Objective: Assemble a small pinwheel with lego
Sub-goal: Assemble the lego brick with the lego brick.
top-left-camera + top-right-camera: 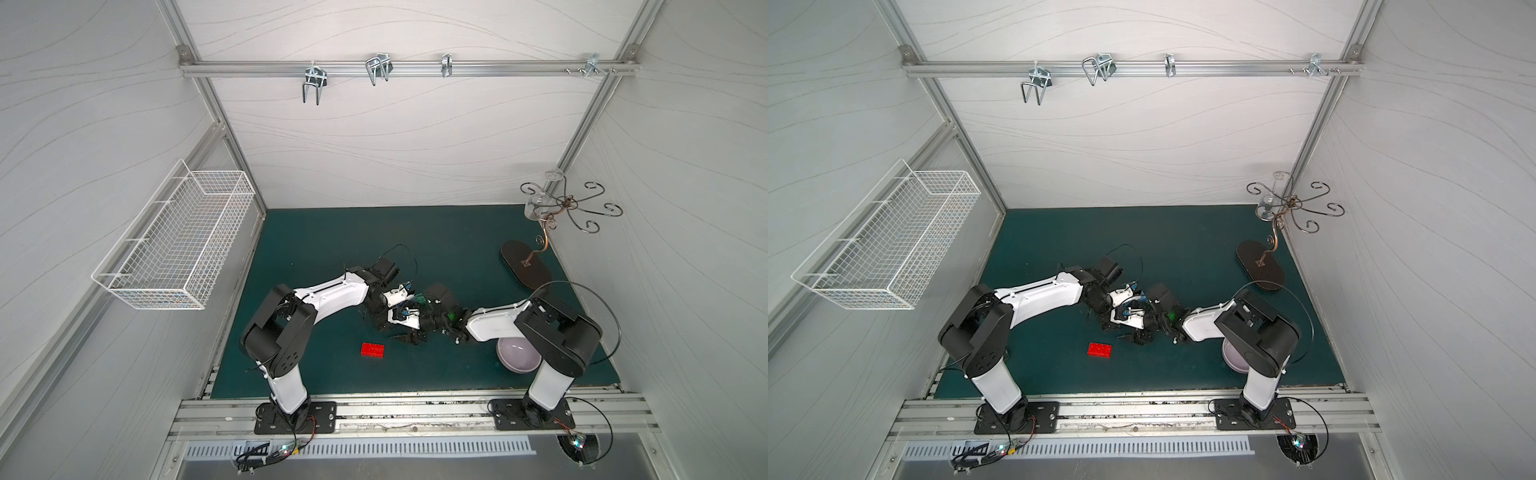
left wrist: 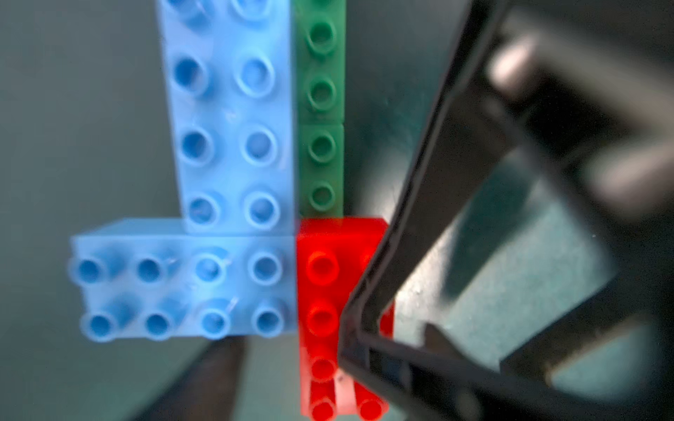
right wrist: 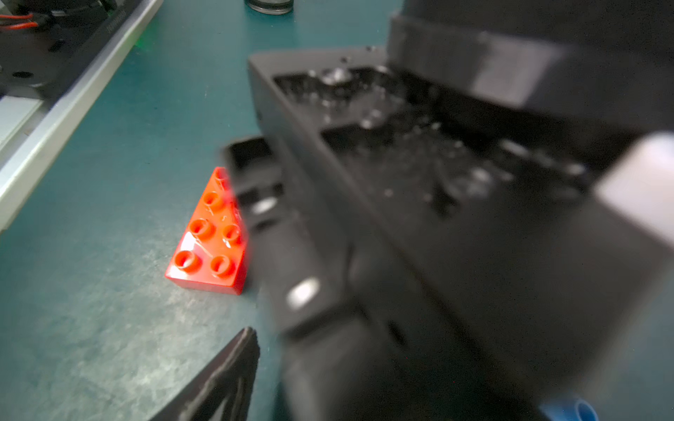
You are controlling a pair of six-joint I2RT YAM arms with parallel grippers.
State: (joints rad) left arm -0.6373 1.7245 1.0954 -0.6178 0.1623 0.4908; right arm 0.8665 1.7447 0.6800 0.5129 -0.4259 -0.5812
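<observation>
Brick [image 1: 372, 349]: lying studs-up on mat [image 1: 316, 249], in front and slightly left of pinwheel [image 2: 233, 145]; being light, rigid, slick; best taking by long sides.
Left gripper [image 2: 288, 357]: reaching low over pinwheel, fingers standing about it, seemingly gripping it.
Pinwheel: sitting mid-mat between both grippers; likely popping apart if twisted.
Right gripper [image 1: 430, 318]: leaning in from opposite side, forearm low; opening hidden, cannot tell.

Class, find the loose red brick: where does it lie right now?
In both top views the loose red brick lies studs-up on the green mat, left of centre, beside the left arm and well apart from the lilac bowl.
</observation>
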